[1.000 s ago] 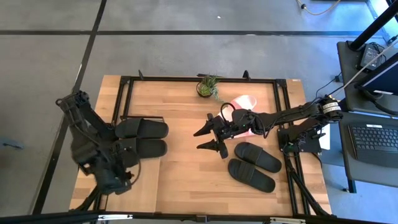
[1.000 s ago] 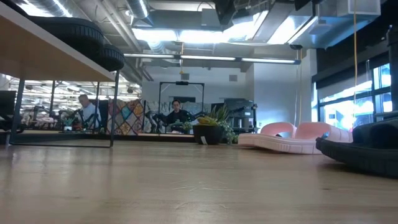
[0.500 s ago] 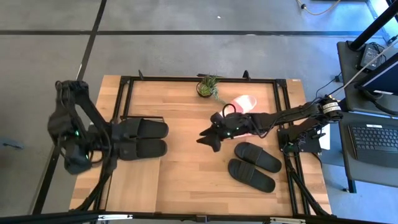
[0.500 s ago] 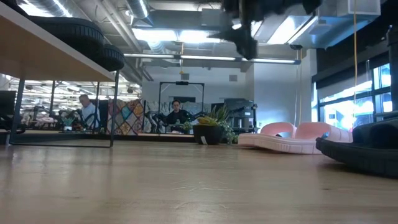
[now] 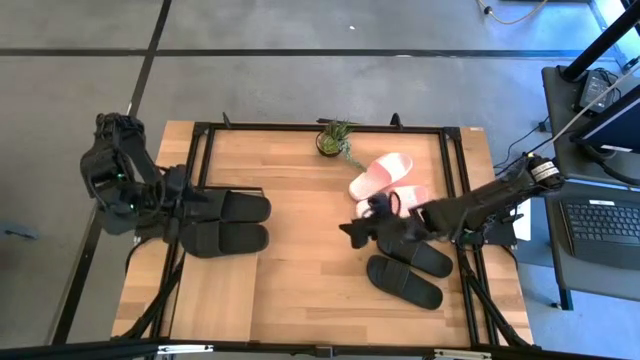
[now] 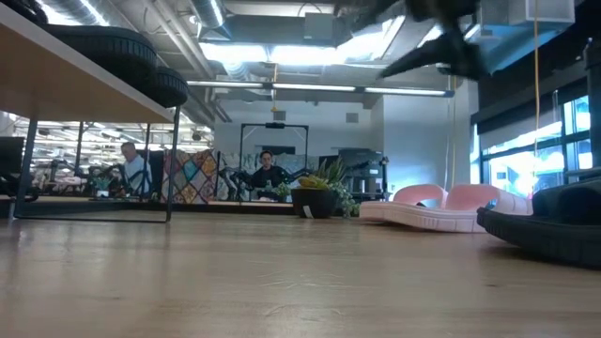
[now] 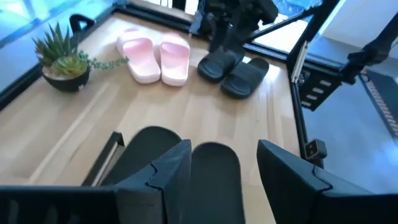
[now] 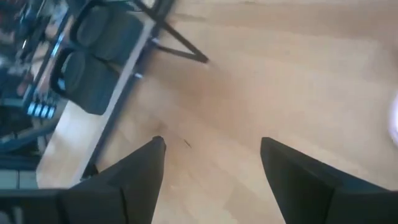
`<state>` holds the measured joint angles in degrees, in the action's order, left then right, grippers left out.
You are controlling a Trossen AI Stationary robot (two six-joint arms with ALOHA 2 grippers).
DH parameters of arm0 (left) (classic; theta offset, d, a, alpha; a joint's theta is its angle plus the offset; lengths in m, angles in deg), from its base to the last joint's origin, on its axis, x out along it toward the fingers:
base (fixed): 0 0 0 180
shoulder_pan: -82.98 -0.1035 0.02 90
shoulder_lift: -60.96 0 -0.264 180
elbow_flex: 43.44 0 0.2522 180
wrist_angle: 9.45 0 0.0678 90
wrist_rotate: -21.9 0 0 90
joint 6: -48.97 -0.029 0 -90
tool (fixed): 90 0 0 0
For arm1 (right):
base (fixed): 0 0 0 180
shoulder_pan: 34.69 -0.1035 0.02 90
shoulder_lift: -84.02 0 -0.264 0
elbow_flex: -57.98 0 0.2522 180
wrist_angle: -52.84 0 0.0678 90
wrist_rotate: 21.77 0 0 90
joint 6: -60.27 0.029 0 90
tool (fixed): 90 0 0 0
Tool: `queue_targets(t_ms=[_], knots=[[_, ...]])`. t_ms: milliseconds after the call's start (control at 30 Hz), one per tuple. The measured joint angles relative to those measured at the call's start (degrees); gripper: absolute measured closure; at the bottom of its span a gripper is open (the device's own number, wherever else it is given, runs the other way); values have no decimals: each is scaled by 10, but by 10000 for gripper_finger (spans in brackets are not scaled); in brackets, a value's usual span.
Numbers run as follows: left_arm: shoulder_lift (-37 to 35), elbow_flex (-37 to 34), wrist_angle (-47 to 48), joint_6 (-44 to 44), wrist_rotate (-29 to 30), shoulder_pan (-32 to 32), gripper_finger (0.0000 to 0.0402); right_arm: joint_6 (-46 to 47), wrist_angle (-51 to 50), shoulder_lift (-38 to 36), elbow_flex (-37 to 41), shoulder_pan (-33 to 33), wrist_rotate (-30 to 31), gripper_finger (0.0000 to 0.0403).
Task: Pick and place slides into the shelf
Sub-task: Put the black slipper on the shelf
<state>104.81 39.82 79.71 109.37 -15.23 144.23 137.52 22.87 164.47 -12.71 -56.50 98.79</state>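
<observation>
Two black slides (image 5: 230, 208) (image 5: 226, 239) lie side by side on the light-wood shelf (image 5: 170, 140) at the table's left, toes pointing left. My left gripper (image 5: 180, 216) is open at their toe ends; in its wrist view its fingers stand above both slides (image 7: 214, 168) (image 7: 146, 146) without touching. My right gripper (image 5: 348, 230) is open and empty above mid-table, left of the other black pair (image 5: 415, 252) (image 5: 404, 282). Two pink slides (image 5: 382, 175) (image 5: 408, 197) lie flat on the table beyond it.
A small potted plant (image 5: 335, 140) stands near the table's far edge. A dark metal frame (image 5: 320, 128) runs around the tabletop. Bare wood lies between the shelf and the right-hand slides. People sit in the room far behind the table (image 6: 268, 174).
My right arm has swung toward the table's near edge, uncovering the pink slides; its gripper has drawn back a little to the right and now hovers beside the black pair. My left arm has swung toward the far edge, its gripper staying by the shelved slides. No slide has moved.
</observation>
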Motion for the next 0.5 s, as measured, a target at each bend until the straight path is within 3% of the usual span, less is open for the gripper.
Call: queue_targets(t_ms=[167, 333, 500], knots=[[-15, -7, -5, -11, 5, 0, 227, 182, -107, -9, 0, -80, 57, 139], [-16, -7, -4, -24, 5, 0, 227, 353, -220, -12, 0, -147, 55, 139], [-15, -7, -4, -40, 5, 0, 227, 461, -298, -26, 0, -206, 19, 139]])
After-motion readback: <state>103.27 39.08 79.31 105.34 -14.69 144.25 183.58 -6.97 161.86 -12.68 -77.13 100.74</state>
